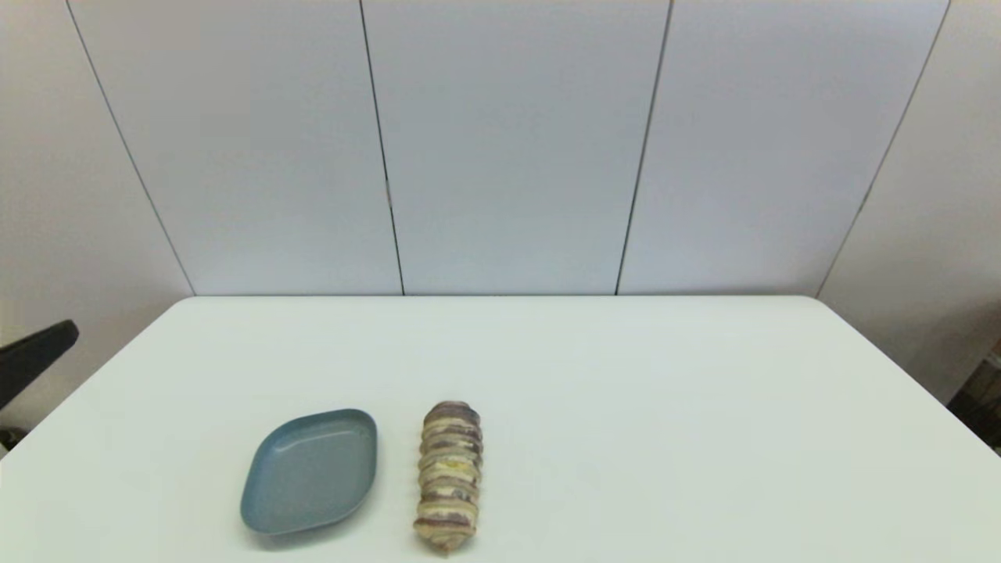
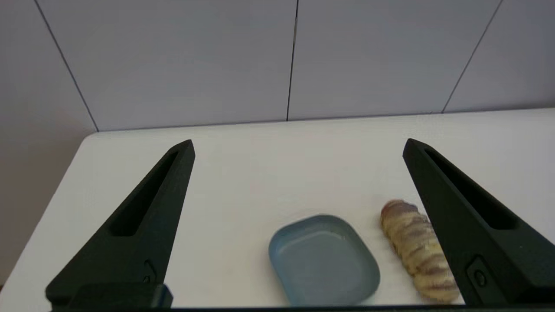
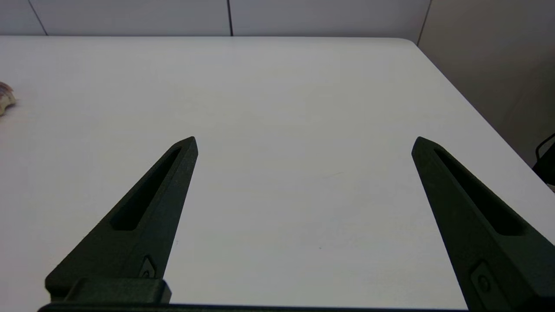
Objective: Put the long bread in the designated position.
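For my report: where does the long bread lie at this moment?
In the head view the long bread lies on the white table near its front edge, slightly left of centre, close beside the blue-grey dish on the dish's right, not touching it.

We record the long bread [image 1: 449, 475] as tan, crossed by brown-purple and pale yellow bands along its whole length. Just beside it, on its left, the dish [image 1: 310, 471] is a plain, unpatterned blue-grey. The tabletop [image 1: 626, 407] under both is smooth white, with no mark. Beyond the bread, we note pale grey wall panels [image 1: 508, 141] split by thin dark seams. The left claw [image 2: 298, 149] and the right claw [image 3: 303, 147] are both matt black.
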Robot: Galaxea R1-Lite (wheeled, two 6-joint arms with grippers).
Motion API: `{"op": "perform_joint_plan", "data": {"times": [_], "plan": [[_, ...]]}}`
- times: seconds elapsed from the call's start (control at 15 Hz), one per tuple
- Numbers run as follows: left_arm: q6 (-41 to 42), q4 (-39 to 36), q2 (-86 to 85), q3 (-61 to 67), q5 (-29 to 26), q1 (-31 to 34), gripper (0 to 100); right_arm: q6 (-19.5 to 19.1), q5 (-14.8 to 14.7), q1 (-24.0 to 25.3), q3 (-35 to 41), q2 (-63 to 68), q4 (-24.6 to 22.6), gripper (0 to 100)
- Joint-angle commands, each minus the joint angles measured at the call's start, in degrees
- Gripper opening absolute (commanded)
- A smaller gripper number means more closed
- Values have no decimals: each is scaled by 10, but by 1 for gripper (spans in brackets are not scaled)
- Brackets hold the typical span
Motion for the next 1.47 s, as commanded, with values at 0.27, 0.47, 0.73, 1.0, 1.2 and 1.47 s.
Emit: {"op": "perform_joint_plan", "data": {"times": [0.27,0.47,0.73,1.0,1.2,1.47], "plan": [[-1,0,-221,182,-22,44,100,-1,0,0,0,1,0,100],[-1,-1,-291,244,-37,44,100,-1,-1,0,0,1,0,100],[5,-1,-349,294,-37,44,100,-1,0,0,0,1,0,100],[44,0,-387,333,-22,49,100,-1,0,0,0,1,0,100],[45,16,-404,335,0,49,100,-1,0,0,0,1,0,100],[34,50,-404,340,49,49,100,-1,0,0,0,1,0,100]]}}
